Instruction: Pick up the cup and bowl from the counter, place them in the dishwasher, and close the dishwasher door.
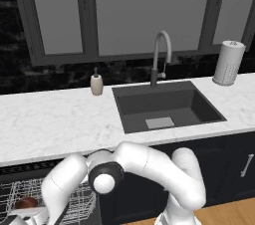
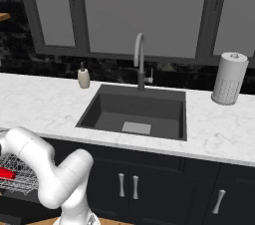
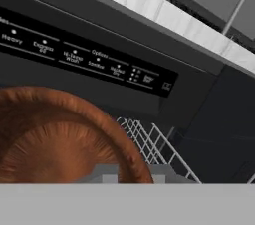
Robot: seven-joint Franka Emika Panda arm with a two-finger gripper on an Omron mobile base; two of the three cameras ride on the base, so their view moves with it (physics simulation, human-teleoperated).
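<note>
Bowl (image 3: 60,134), reddish-brown with a wood grain look, sits right against the hand camera, over the white wire rack (image 3: 154,144) of the open dishwasher (image 3: 89,64), just below its control strip. Left base view shows the bowl low at the arm's end, over the rack. Pincer (image 3: 130,179) looks narrowed on the bowl's rim, so pinching the bowl is my read; the tips themselves are mostly hidden behind it. Step in hand, likely: set the bowl into the rack. Do it well by lowering straight until the bowl rests between wires, keeping it level, then spreading the pincer and lifting clear without hooking a wire. Red cup (image 2: 6,173) already lies in the rack, so keep the bowl off it. Countertop (image 1: 55,119) above carries a soap bottle (image 1: 96,82) and paper towel roll (image 1: 228,62); sink (image 1: 167,104) between them.
</note>
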